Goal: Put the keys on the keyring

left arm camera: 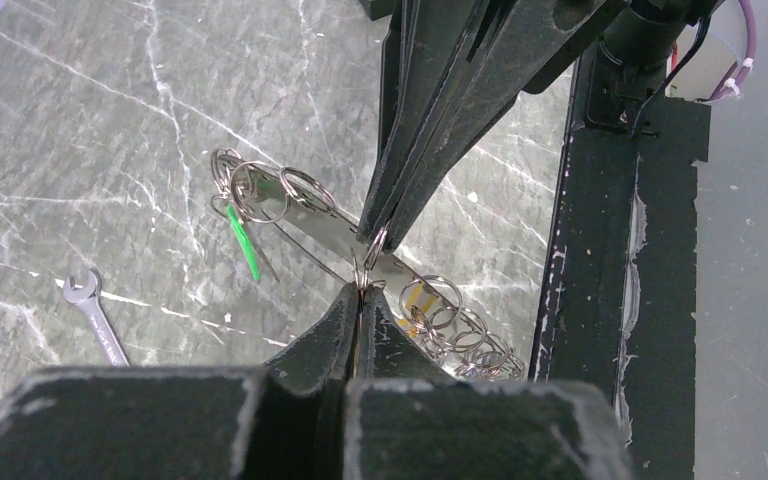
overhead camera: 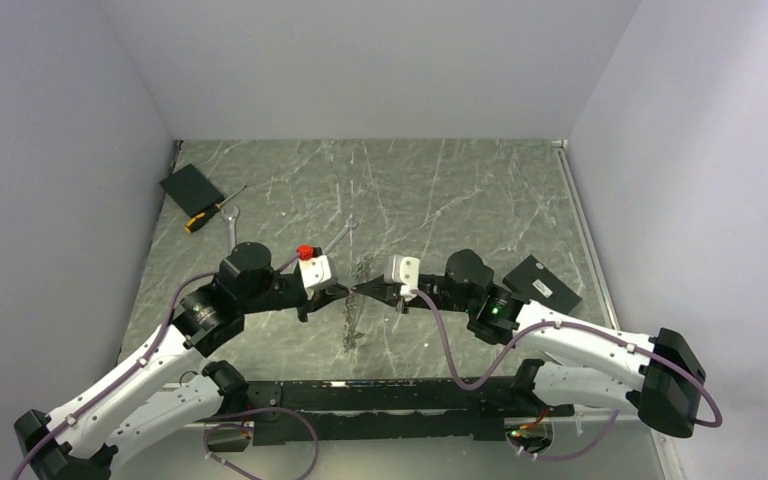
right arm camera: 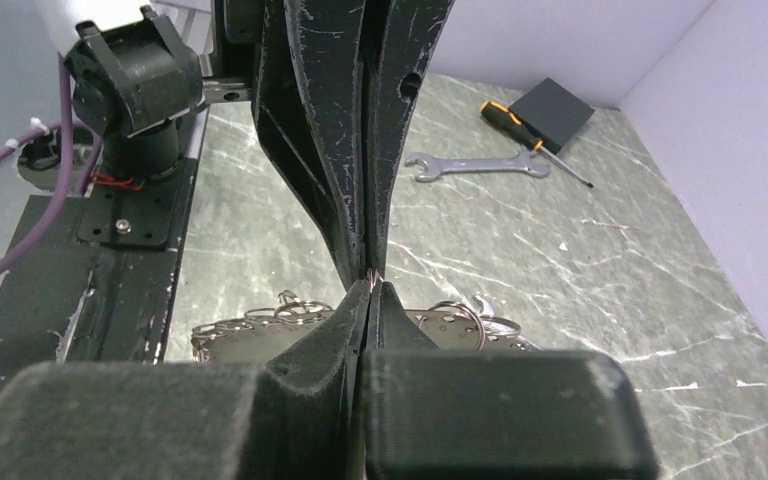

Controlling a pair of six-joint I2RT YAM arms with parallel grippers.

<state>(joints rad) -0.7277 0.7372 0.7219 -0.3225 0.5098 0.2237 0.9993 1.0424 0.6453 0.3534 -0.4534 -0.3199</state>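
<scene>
Above the veined grey-green stone table [overhead camera: 480, 200], matte black left fingers [left arm camera: 332, 325] and right fingers [left arm camera: 405, 180] meet tip to tip, both pinched tight on the keyring [left arm camera: 460, 335], a flat metal strip with thin silvery wire loops along its edges, carrying a green key [left arm camera: 244, 243] and a yellow key [left arm camera: 418, 298].

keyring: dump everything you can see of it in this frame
The keyring is a thin, silvery, flat strip with wire split rings along its edges, metal by its look. It is held between the two gripper tips: left gripper and right gripper are each shut on a wire ring mid-strip, tip to tip. Ring clusters hang either side toward the marble-patterned table. A green key sits at one cluster.
</scene>
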